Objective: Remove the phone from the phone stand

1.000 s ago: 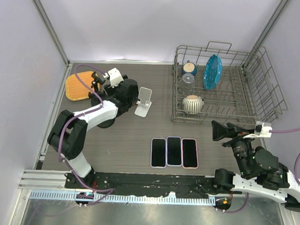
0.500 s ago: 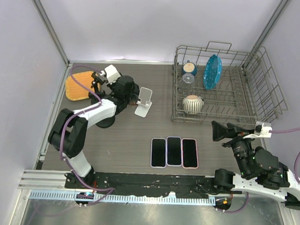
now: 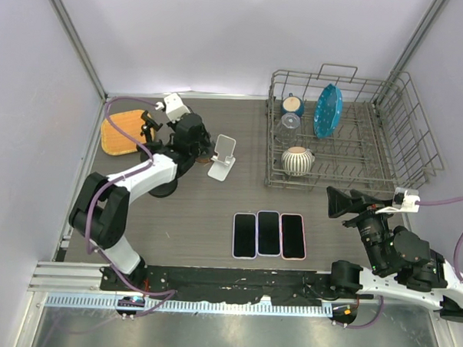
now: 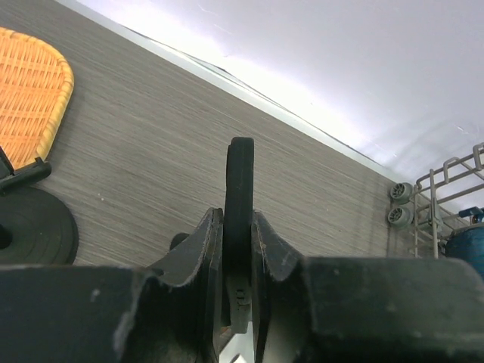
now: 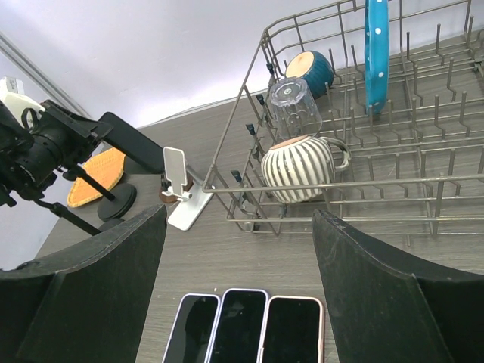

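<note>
Beside the stand [image 3: 223, 159], left tool [image 4: 238, 227] has clamped phone [image 4: 240, 178] (edge-on).

Robot test cell in a lab — household props, no household.

Plain pale lilac wall panels [image 3: 222, 42] set in bare aluminium corner posts [image 3: 76, 40] box in a grey wood-grain tabletop [image 3: 207, 211]. A white-and-black left robot arm [image 3: 143, 177] and its right twin [image 3: 400, 265] are bolted to a black base plate [image 3: 234, 280] beside a slotted aluminium rail [image 3: 233, 306]. The homely items are sparse and tidy — a grey wire dish rack [image 3: 414, 151] holding a ribbed white mug [image 3: 297, 159], an orange woven mat [image 3: 119, 134], a white phone stand [image 3: 222, 159] and three dark phones [image 3: 268, 233] in a row.
</note>
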